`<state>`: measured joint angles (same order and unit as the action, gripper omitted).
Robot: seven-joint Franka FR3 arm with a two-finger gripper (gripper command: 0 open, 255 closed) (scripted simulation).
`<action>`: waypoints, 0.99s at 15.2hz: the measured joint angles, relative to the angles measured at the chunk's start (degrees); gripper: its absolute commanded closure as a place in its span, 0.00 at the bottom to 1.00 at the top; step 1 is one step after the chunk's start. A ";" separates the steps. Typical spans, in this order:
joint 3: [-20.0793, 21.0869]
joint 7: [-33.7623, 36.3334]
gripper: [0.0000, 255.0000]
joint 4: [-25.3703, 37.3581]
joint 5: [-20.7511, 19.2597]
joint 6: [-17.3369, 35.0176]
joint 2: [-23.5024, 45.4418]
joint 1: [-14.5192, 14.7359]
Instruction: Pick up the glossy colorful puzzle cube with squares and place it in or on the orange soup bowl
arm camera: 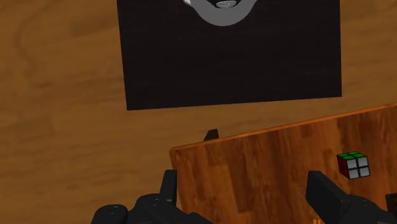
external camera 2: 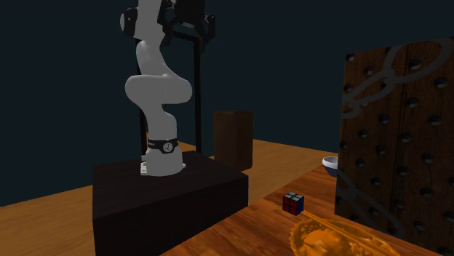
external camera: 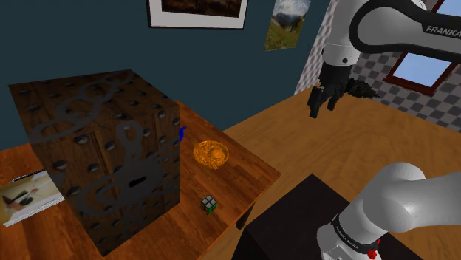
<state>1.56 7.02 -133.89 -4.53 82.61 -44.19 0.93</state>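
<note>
Claw (external camera: 323, 100) is wide open and empty: its fingers (arm camera: 169, 188) stand well apart in the wrist view with nothing between them. It hangs high and off the bench edge, roughly over the gap between the black box stand (external camera: 295, 218) and the glossy brown wooden bench (external camera: 247, 173). My read is transit height, with the approach not yet begun.

The small glossy multicoloured puzzle cube with square tiles (external camera: 209, 204) sits flat on the bench near the corner closest to the stand, and nothing touches it. In the wrist view the cube (arm camera: 354, 165) lies out beyond one finger, not between the two, so the claw needs a sideways shift before any descent.

The translucent orange soup bowl (external camera: 211, 154) sits rim up on the same bench. It is near the cube but apart from it, farther from the stand, and looks full of lumpy orange food, with chopsticks lying across it. The carry should be short.

The constraint is the big dark wooden box with round holes (external camera: 103, 162), which takes up most of the bench and stands just beside both cube and bowl on the shoulder view's left. A top-down approach from the stand side likely keeps the arm clear of it.

Risks as I judge them:
- The cube is close to the bench edge, so a glancing finger could knock it off.
- The faces look slick, so the fingers should square up on two opposite flats.
</note>
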 measured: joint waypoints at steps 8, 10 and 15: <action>3.35 4.13 0.00 -7.86 3.41 10.95 2.56 1.83; 4.62 5.55 0.00 -10.66 4.56 15.02 3.54 2.57; 7.98 9.01 0.00 -15.45 7.30 24.99 8.03 4.48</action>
<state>9.55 16.03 -149.34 2.77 107.61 -36.16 5.41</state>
